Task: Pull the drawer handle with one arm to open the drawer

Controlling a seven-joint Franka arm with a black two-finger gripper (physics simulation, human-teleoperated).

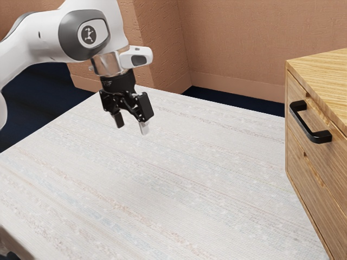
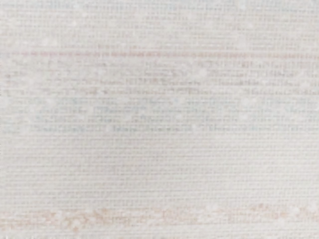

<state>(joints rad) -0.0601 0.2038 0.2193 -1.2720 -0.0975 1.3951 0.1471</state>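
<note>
A wooden drawer cabinet (image 1: 325, 81) stands at the exterior view's right edge. Its top drawer front (image 1: 303, 111) carries a black bar handle (image 1: 308, 122), and the drawer looks shut. My gripper (image 1: 132, 123) hangs above the table at the exterior view's upper left, far from the handle. Its two fingers point down, stand apart and hold nothing. In the wrist view the pale woven table surface (image 2: 159, 119) lies under my hand.
The whitish table (image 1: 162, 184) spreads wide between my gripper and the cabinet. Brown walls (image 1: 238, 38) rise behind it, with dark floor at their base. A lower drawer front (image 1: 314, 184) sits beneath the top one.
</note>
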